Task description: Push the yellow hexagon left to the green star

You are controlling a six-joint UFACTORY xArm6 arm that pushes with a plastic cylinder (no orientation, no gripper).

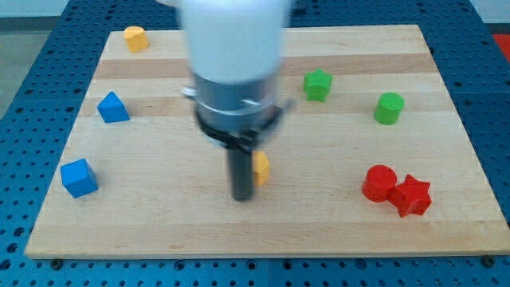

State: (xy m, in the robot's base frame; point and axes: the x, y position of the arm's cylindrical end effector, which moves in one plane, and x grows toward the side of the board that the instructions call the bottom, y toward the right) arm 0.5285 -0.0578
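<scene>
Yellow is what you want to watch in the camera view: the yellow hexagon (260,168) sits near the middle of the wooden desk (159,231), mostly hidden behind the dark rod, and only its right part shows. My tip (241,197) rests just to the view's left of it, touching or nearly so; you cannot tell which. No jaws exist on this rig, so nothing is held. The green star (317,84) lies toward the view's top and right of the hexagon, well apart. Judging from this, the tip stands on the side facing away from the star, so a push up and to the right would carry the hexagon toward the star's left side.
</scene>
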